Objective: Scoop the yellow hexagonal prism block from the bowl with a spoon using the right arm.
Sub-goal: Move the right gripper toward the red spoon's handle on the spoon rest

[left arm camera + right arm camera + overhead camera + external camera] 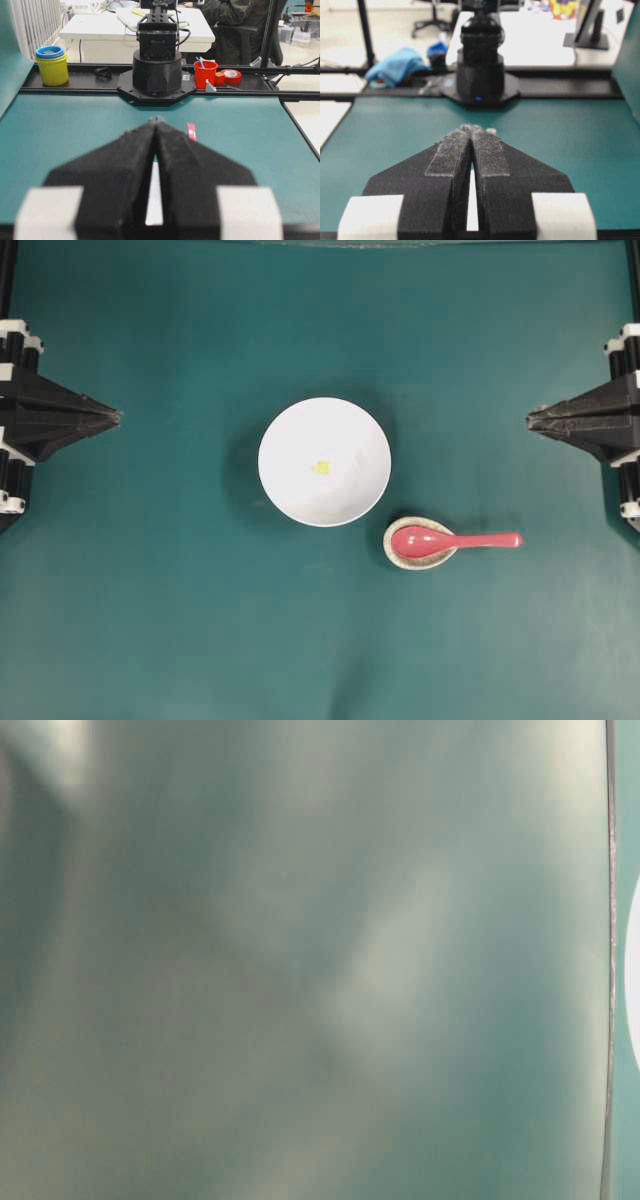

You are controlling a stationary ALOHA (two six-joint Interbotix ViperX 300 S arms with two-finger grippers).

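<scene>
The yellow hexagonal prism block lies at the bottom of the white bowl in the middle of the green worktop; just beside the bowl, toward the worktop's near edge, the pink-red spoon rests with its scoop in a small speckled dish — handle pointing at the right edge. The right gripper and left gripper sit pinched together, holding nothing, well apart from the bowl at opposite edges. The table-level view is mostly a green blur, with a slice of something white and round at the right edge.
</scene>
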